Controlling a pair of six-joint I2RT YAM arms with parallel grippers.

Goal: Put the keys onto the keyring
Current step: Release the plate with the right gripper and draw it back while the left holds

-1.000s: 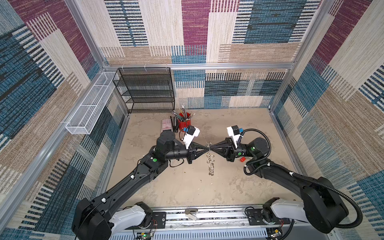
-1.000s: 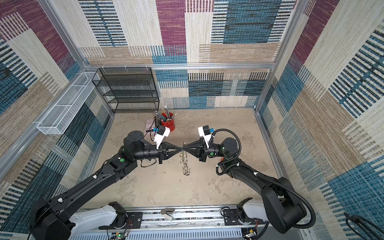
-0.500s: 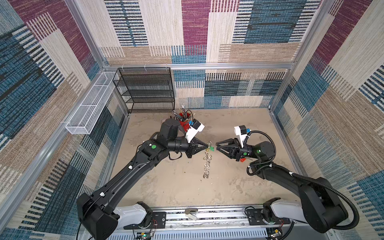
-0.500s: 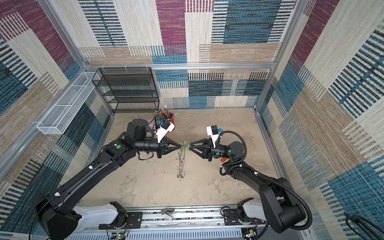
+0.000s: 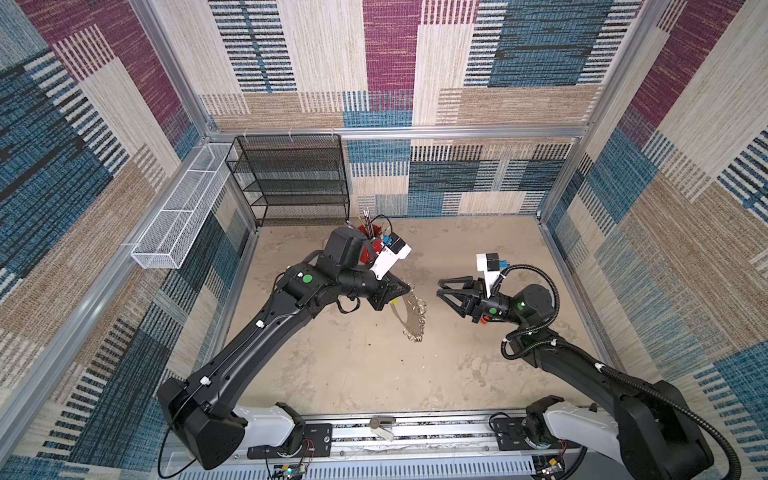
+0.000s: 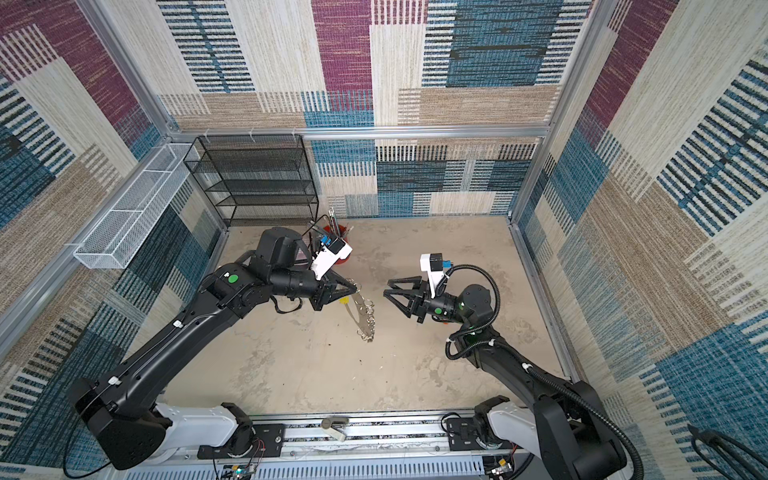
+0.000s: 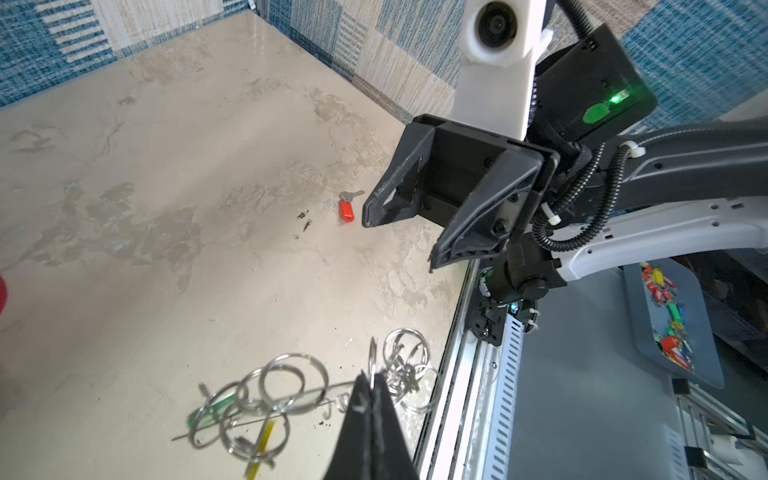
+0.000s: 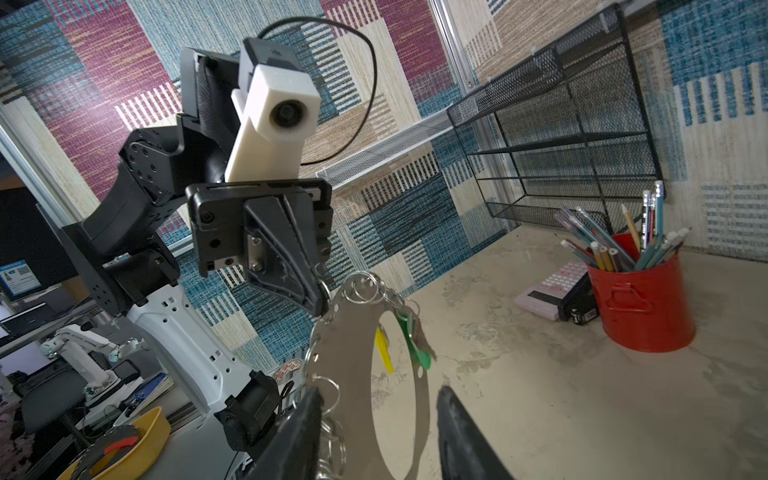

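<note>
The keyring (image 5: 409, 316) (image 6: 360, 313) is a grey curved band edged with silver split rings. It hangs from my left gripper (image 5: 409, 287) (image 7: 371, 378), which is shut on one ring at its upper end. A yellow-tagged key (image 8: 384, 353) and a green-tagged key (image 8: 415, 345) dangle from it. My right gripper (image 5: 439, 289) (image 8: 380, 392) stands open and holds nothing, a short gap to the right of the keyring. The red-tagged key (image 7: 346, 210) lies on the table below the right gripper.
A red pencil cup (image 8: 642, 307) and a pink calculator (image 8: 548, 291) sit at the back behind the left arm. A black mesh shelf (image 5: 295, 183) stands in the back left corner. A white wire basket (image 5: 178, 220) hangs on the left wall.
The two grippers met tip to tip at the keyring. The right gripper has opened and drawn back to the right. The left gripper keeps the keyring and is still near the middle of the table.
</note>
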